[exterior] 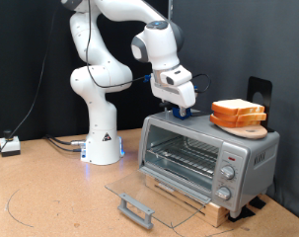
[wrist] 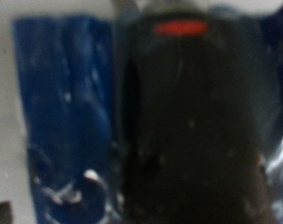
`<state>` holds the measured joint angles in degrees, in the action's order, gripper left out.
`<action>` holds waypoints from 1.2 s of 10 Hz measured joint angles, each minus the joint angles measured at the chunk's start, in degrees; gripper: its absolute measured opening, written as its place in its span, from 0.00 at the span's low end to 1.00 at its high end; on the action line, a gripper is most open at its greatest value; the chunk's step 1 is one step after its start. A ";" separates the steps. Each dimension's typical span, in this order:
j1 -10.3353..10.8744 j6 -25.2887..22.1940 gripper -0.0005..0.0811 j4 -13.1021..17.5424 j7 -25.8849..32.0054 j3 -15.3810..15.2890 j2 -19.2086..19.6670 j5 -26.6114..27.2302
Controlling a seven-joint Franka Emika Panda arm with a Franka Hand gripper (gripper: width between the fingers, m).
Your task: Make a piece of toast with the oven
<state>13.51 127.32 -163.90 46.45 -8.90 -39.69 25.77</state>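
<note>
Exterior view: white arm bends over the oven [exterior: 206, 158], gripper [exterior: 179, 111] down at the oven's top, back-left part as seen there, touching or just above a small blue-and-dark thing [exterior: 183, 115] that sits on the lid. The gripper is open.

Toast [exterior: 238, 110] lies beside the gripper toward exterior view's right, on a round wooden board [exterior: 246, 127] on the oven's top, near but apart from the gripper. It looks like a stack, count unclear.

Below the gripper, the oven's glass door [exterior: 144, 197] hangs fully open, handle lowest, wire rack visible inside. Knobs sit on the front panel farther from the gripper. Oven rests on a wooden base [exterior: 193, 202] on the brown surface [exterior: 50, 202].

Wrist view: blurred, v. close. A dark rounded body with a red mark [wrist: 181, 28] next to blue material [wrist: 62, 103]. No writing or brand readable in either view.
</note>
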 joint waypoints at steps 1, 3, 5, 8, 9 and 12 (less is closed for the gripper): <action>-0.39 0.00 0.94 -0.07 0.03 0.10 0.11 -0.02; -0.01 0.79 0.99 -0.05 2.08 1.24 0.08 3.45; 0.69 0.94 0.99 0.27 4.69 2.56 -0.20 7.07; 0.85 -0.86 1.00 0.71 5.63 2.74 -0.75 8.52; 1.14 -1.80 1.00 0.90 6.19 2.74 -0.93 8.62; 2.32 -3.71 1.00 1.32 6.38 2.25 -1.32 8.62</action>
<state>15.82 123.61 -162.58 52.83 -6.65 -41.01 34.39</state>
